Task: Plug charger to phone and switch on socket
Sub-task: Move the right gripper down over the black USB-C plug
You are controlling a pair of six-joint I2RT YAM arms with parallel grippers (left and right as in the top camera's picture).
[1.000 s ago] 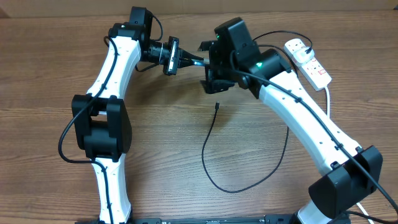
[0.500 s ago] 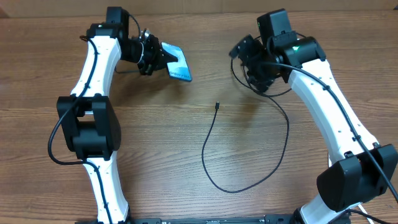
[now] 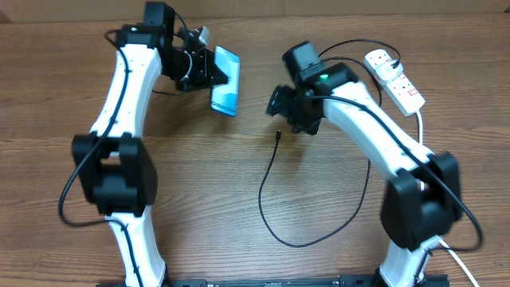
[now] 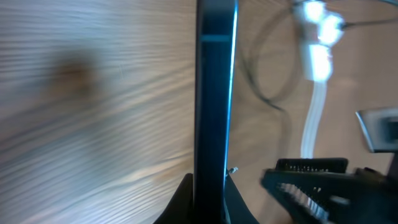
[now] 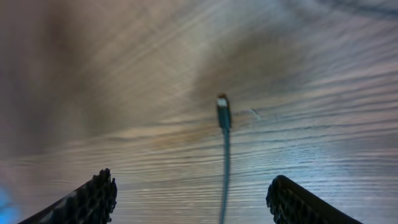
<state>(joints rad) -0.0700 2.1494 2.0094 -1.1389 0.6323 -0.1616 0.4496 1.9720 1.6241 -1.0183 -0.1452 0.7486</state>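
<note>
One thin black charger, woodgrain table

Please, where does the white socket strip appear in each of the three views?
Overhead: the socket lies at the top right.
Left wrist: the socket shows at the top right as a blurred white shape, right of the edge-on phone.
Right wrist: it is not in this view.
Shared landmark: the charger cable, seen overhead, from the left wrist and from the right wrist.
</note>
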